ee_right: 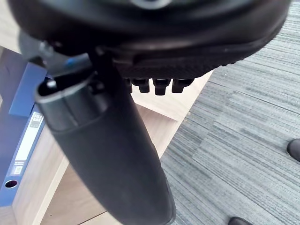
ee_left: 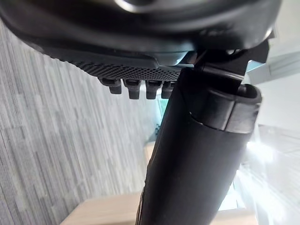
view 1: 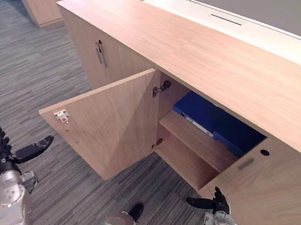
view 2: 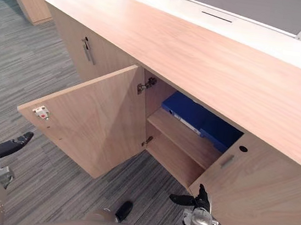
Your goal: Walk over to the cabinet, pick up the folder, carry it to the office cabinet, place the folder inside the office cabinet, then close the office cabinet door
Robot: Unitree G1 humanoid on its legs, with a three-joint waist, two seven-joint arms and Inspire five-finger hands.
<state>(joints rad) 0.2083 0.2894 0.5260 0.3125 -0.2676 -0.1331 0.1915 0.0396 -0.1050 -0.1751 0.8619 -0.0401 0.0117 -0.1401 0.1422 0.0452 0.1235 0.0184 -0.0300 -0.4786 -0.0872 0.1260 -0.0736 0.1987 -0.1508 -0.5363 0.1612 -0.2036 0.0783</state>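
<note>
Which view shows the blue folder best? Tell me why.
The left eye view: the blue folder lies flat on the upper shelf, mostly visible. The right eye view shows the same. The right wrist view shows its spine end beside the right hand.

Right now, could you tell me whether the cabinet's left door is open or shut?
Open: the left door stands swung out from the cabinet, and the blue folder lies on the shelf inside.
</note>
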